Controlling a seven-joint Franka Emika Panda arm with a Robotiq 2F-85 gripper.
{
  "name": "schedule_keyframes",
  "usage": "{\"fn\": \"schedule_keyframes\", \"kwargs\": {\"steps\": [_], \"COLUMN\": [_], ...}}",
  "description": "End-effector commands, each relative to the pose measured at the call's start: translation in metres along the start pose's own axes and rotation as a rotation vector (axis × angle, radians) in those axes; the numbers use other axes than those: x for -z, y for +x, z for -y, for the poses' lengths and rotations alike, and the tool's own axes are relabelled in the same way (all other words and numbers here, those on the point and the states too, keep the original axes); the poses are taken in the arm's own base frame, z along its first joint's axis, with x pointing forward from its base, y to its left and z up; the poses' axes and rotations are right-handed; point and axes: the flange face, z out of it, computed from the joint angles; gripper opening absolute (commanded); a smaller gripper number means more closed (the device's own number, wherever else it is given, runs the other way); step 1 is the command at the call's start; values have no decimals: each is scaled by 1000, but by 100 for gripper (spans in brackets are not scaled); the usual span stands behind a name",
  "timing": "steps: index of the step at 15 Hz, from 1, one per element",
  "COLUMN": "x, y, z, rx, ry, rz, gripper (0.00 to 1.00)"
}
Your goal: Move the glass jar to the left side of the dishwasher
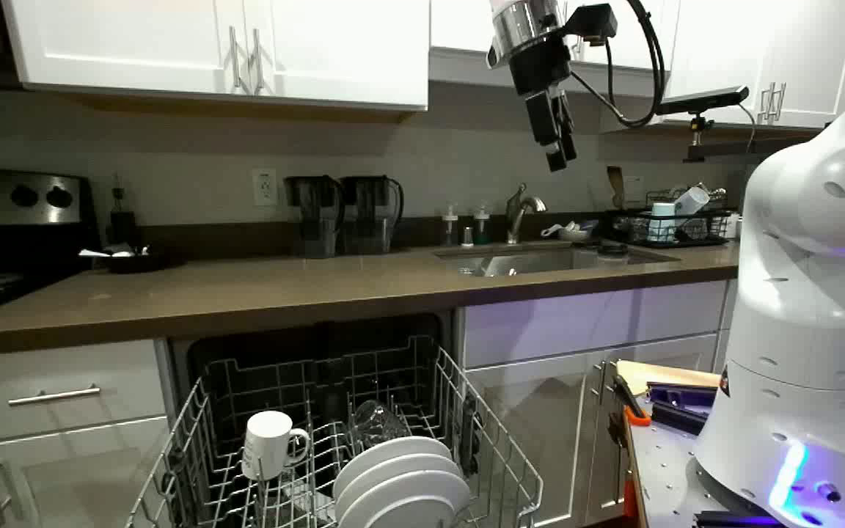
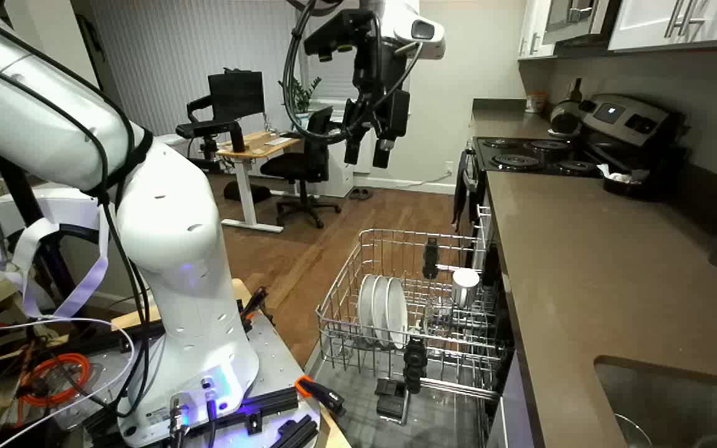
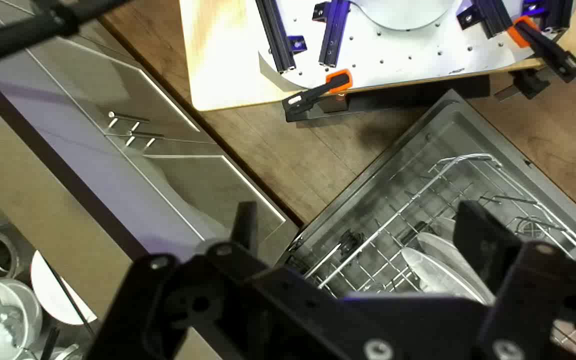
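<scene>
the claw [image 2: 366,153] hangs in free air well above the counter [image 1: 268,284], its fingers [image 3: 485,245] spread wide apart. lower down, the rack [image 1: 328,444] juts from the dishwasher [image 1: 386,330] past the counter's front edge. in an exterior view the glass jar [image 1: 375,424] sits in the rack, just behind the plates [image 1: 402,485], while the mug [image 1: 265,444] stands between jar and left wall.

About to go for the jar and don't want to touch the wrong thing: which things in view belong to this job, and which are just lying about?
Part of the job:
dishwasher, standing open
glass jar, inside it
end effector, open, holding nothing

Just there:
mug and plates, also inside
two pitchers on the counter
</scene>
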Motion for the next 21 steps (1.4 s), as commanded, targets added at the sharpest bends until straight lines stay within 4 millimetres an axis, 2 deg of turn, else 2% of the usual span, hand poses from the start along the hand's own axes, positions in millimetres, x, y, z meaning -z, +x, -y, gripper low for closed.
{"fn": "schedule_keyframes", "kwargs": {"steps": [1, 8, 11, 15, 19, 21], "x": [0, 0, -1, -1, 0, -3], "y": [0, 0, 10, 30, 57, 77], "z": [0, 0, 21, 62, 101, 119], "rx": [0, 0, 50, 146, 252, 277], "ry": [0, 0, 7, 26, 37, 15], "rz": [1, 1, -28, -86, -170, -212], "gripper": [100, 100, 100, 100, 100, 100]}}
